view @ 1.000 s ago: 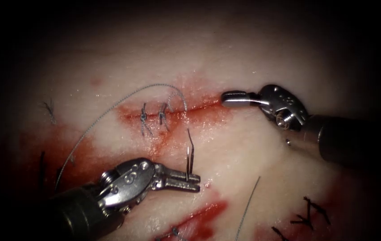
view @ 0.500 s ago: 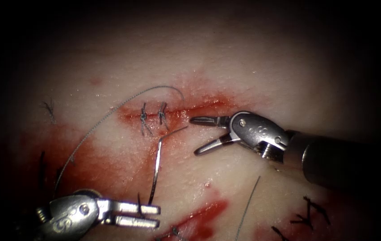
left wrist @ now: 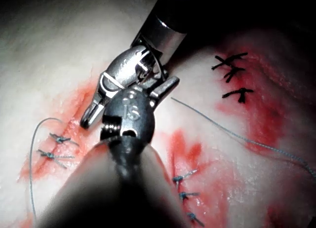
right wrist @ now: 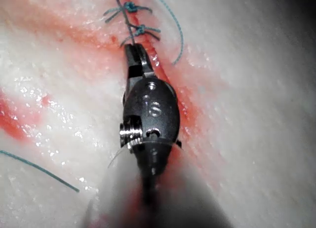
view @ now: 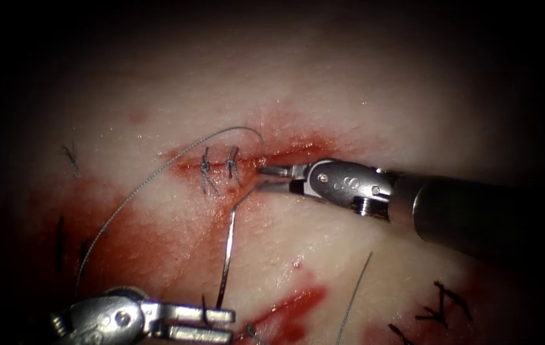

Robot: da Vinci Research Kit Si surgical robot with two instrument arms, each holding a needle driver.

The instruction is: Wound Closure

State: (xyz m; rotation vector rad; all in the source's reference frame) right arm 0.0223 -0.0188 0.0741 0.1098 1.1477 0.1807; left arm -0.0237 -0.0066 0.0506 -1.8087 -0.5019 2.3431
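In the endoscope view the cut [view: 266,160] runs across the middle of the tissue [view: 361,83], its left stretch closed by two knotted stitches [view: 218,167]. The left tool [view: 221,316], at the lower left of the frame, has its jaws shut on one end of the curved needle [view: 227,249], which rises from there to the lower lip of the cut just right of the stitches. That hold keeps the needle's far end presented at the wound. The right tool [view: 271,179] reaches in from the right with its jaws nearly together about that far end; whether they actually grip it cannot be told. The thread [view: 151,179] arcs from above the stitches down to the lower left, slack, and whether the needle's tip sits in the tissue is unclear. In the left wrist view a jaw of the left tool shows past its body, pointing up and right, and the right tool [left wrist: 89,118] lies beyond it, tips near the stitches [left wrist: 55,148]. In the right wrist view the right tool [right wrist: 134,54] points at the stitches [right wrist: 133,18], jaws close together, contents hidden.
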